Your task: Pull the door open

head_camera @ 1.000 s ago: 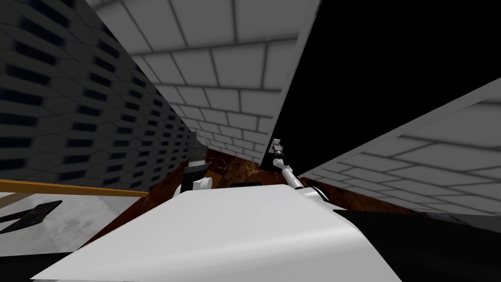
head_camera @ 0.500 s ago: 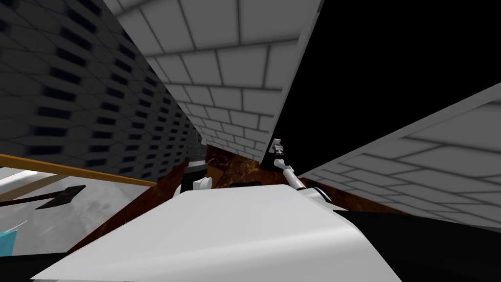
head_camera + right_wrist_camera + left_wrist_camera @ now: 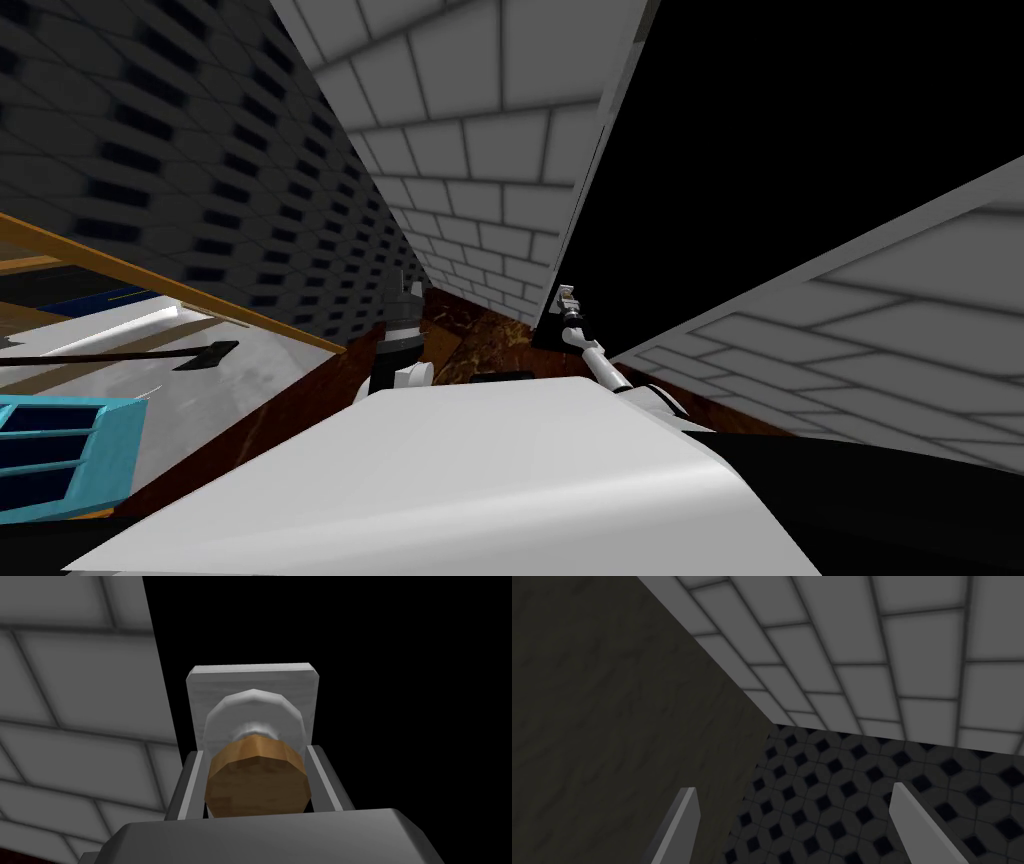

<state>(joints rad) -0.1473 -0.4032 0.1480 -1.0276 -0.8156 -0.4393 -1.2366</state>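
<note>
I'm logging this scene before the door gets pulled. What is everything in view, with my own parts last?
door knob: one, brown, between the right hand's fingers
knob plate: one, light grey, behind the knob, against a black area
tiled wall: one, white, ahead, left of the black area
tiled slab: one, white, right of the black area
patterned wall: one, dark grey, on my left
floor: one, mottled brown, below the walls
panel: one, grey with an orange edge, low left
axe-shaped thing: one, black, across the panel
slatted frame: one, teal, lower left
left hand: one, grey fingers, open, facing a wall corner
right hand: one, grey fingers, shut on the door knob
</note>
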